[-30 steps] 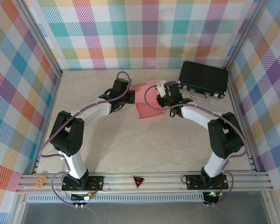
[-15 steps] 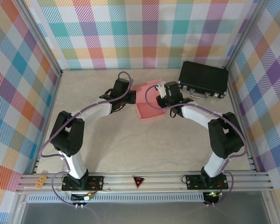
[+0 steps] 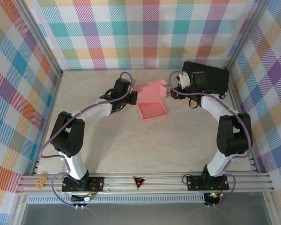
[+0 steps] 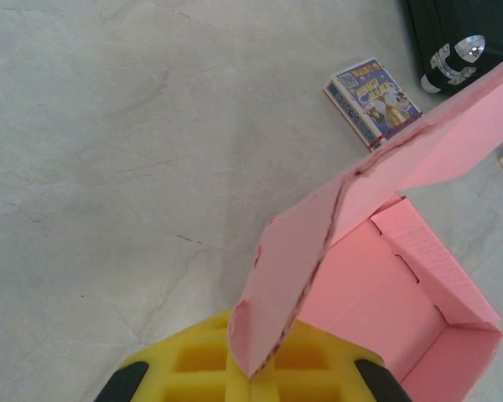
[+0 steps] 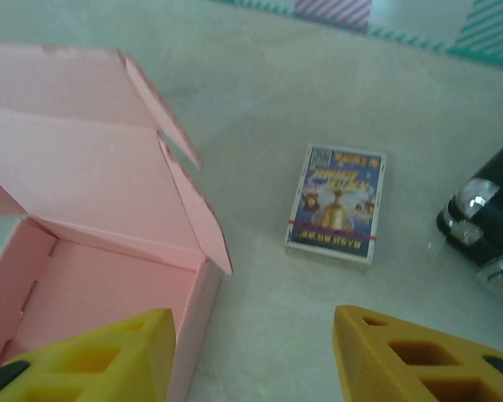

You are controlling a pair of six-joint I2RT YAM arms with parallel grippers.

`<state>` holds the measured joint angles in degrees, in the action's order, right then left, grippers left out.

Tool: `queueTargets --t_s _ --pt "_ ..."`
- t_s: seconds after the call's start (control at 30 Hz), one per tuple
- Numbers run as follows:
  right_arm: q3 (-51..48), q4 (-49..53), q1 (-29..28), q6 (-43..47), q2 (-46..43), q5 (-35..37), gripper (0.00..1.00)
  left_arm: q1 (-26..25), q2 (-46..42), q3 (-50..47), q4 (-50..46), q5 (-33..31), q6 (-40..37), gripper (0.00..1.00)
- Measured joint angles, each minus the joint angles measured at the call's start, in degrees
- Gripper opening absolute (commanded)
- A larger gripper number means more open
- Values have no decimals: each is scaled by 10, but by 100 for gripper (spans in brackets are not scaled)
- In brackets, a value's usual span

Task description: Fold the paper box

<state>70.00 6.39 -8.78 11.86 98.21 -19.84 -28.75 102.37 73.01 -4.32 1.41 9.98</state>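
Two grippers flank the paper box (image 3: pixel 151 104), which sits on the marble-patterned table (image 3: pixel 107 150) toward the far middle, just left of the black hard case (image 3: pixel 207 79). The box is salmon-pink cardboard. Its tray is already formed and open upward, and its lid is raised at the far side with small side flaps hanging free.

From the left wrist view we see the left gripper (image 4: pixel 251 373) clamped tight on the corner of one pink flap. The cardboard edge runs down between the yellow fingers (image 4: pixel 193 368), and the flap rises at a tilt above the tray. In the top view this gripper (image 3: pixel 132 97) touches the box's left edge.

The right gripper (image 5: pixel 253 335) has its yellow fingers (image 5: pixel 109 352) spread well apart with nothing between them. It hangs over the tray's right wall, and in the top view (image 3: pixel 170 92) it sits just beside the lid's far right corner.

A small printed pack of cards (image 5: pixel 335 205) lies flat on the table between the box and the case, touching neither.
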Motion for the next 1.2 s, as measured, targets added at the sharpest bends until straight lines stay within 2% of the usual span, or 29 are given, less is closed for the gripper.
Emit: queueTargets --t_s 0.27,0.57,0.8,1.0,1.2 --pt "43 28 12 64 56 -104 54 0 1 0 0 7 -7 1" --pt "67 45 11 102 98 -153 55 0 2 1 0 11 -7 1" --pt "105 62 8 114 131 -163 55 0 4 4 0 13 -9 1" --pt "145 90 2 125 157 -168 52 0 10 6 0 19 -9 0" --pt "160 112 -12 136 172 -169 38 0 14 8 0 22 -9 0"
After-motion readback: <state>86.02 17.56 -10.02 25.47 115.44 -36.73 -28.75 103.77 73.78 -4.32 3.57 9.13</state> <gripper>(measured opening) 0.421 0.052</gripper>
